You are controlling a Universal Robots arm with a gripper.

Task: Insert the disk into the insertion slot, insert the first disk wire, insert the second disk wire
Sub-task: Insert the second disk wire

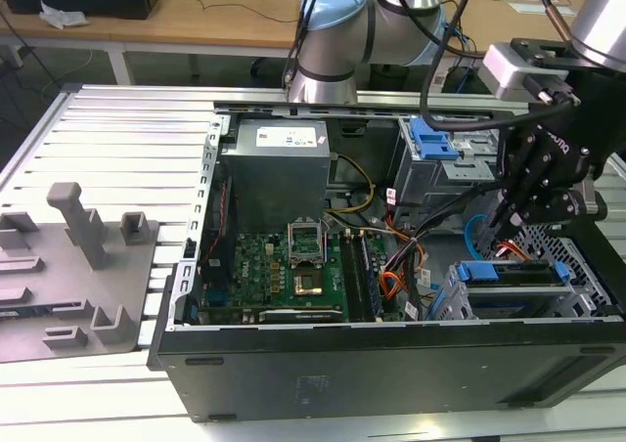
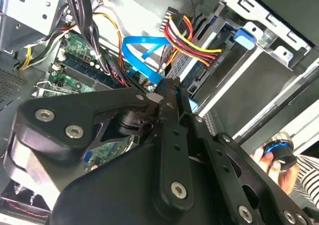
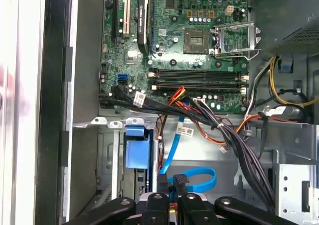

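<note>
Gripper (image 3: pixel 169 185) fingers look pinched narrow on the limp blue disk wire (image 3: pixel 192 180), best held at its stiff plug

Gripper (image 3: pixel 172 197) (seemingly closed) above blue cable (image 3: pixel 192 177)

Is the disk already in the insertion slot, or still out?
In. The disk, with its blue rails, sits inside the insertion slot in the exterior view. The gripper hangs just above it.
</note>
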